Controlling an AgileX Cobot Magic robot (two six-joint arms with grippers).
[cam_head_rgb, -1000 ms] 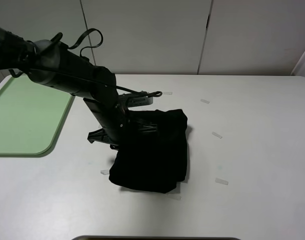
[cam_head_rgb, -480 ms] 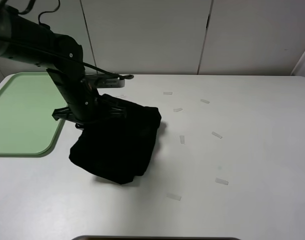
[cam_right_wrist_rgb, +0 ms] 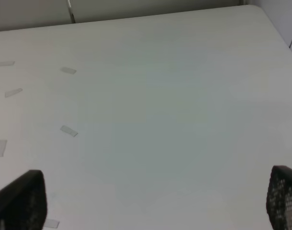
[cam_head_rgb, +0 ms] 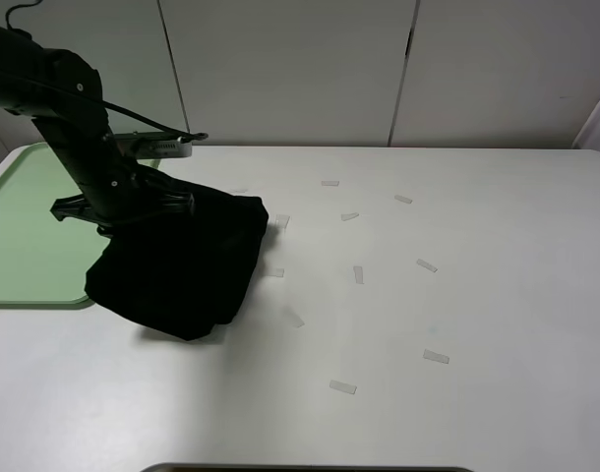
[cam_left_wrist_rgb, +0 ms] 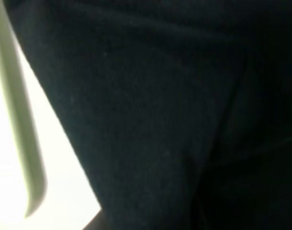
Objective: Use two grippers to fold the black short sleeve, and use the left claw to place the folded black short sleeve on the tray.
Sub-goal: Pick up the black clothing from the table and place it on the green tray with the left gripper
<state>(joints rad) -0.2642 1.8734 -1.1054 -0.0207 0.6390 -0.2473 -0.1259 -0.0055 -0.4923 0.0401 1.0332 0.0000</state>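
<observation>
Black fabric fills the left of the high frame: the black short sleeve [cam_head_rgb: 177, 265], folded into a thick bundle, hangs from the left claw [cam_head_rgb: 123, 208] and drapes down toward the white tabletop [cam_head_rgb: 457, 295], its lower edge near or touching the surface and its left side overlapping the right rim of the tray [cam_head_rgb: 30, 236]. The pale green tray lies at the far left edge of the frame, with most of its floor showing. The left claw is closed on the top of the bundle, though its tips are buried in cloth; in the left wrist view dark knit [cam_left_wrist_rgb: 160, 110] covers almost everything, with a strip of the tray's green rim [cam_left_wrist_rgb: 21, 134] along the left side. Small pale tape strips [cam_head_rgb: 342, 387] lie scattered over the middle and right of the tabletop. The right claw [cam_right_wrist_rgb: 151, 201] does not appear in the high view; its wrist view shows its two dark fingertips [cam_right_wrist_rgb: 21, 201] set wide apart at the lower corners, with bare tabletop [cam_right_wrist_rgb: 155, 105] between them.
</observation>
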